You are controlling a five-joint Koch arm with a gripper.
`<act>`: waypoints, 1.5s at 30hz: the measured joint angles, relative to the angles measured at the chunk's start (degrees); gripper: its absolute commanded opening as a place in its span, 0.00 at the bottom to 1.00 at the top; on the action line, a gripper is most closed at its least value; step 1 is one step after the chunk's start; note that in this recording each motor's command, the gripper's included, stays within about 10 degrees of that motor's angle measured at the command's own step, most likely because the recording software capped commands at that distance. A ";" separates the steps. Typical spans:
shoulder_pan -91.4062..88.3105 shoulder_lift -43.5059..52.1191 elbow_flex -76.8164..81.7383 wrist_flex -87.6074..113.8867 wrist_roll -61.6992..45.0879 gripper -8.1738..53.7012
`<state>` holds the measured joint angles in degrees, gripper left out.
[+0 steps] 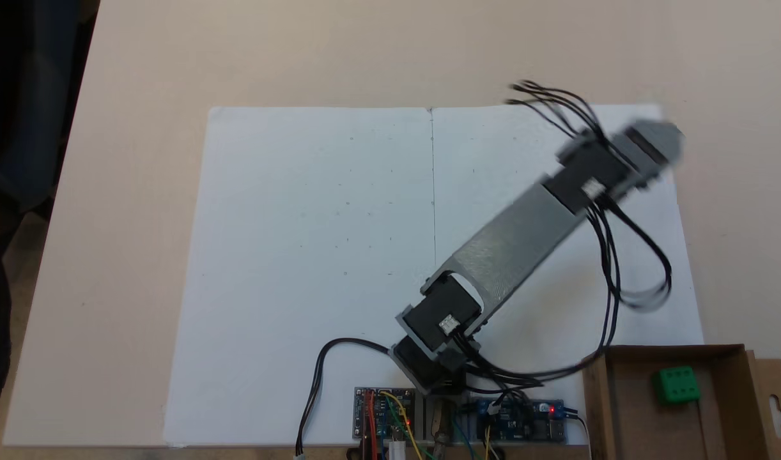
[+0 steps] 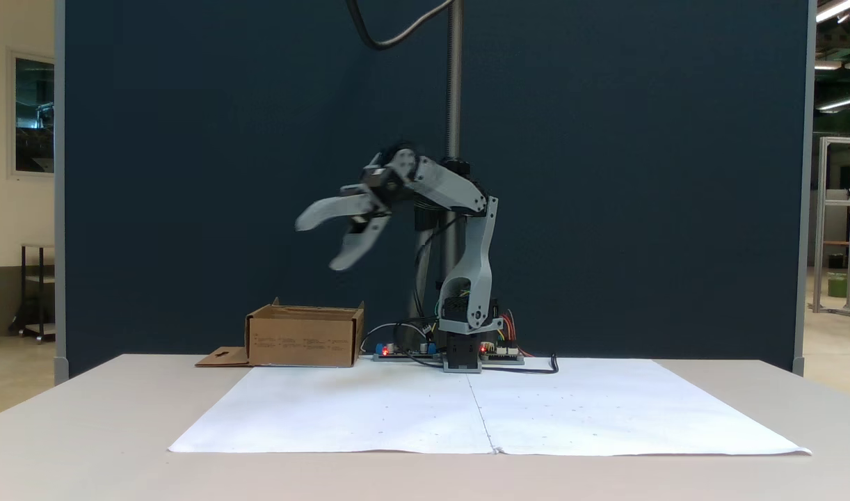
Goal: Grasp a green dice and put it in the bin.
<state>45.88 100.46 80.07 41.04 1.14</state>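
The green dice (image 1: 676, 384) lies on the floor of the bin (image 1: 716, 415), a shallow brown cardboard box at the lower right of a fixed view from above. From the front, the bin (image 2: 303, 341) stands left of the arm's base and its walls hide the dice. My gripper (image 2: 318, 245) hangs high in the air, open, with nothing between its jaws. From above, the gripper (image 1: 668, 137) is blurred over the far right edge of the white paper, well away from the bin.
White paper sheets (image 1: 314, 255) cover the table's middle. Circuit boards (image 1: 384, 421) and loose black cables (image 1: 620, 268) lie around the arm's base (image 2: 463, 355). The bin's flap (image 1: 774, 396) sticks out sideways. A metal pole (image 2: 453, 83) rises behind the arm.
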 measured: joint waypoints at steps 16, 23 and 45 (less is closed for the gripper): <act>-35.86 15.21 34.80 -29.36 0.00 0.84; -41.84 18.98 50.71 -42.01 -0.18 0.84; -45.88 28.74 84.99 -81.65 -2.37 0.84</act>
<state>0.00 129.20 165.06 -40.61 -1.23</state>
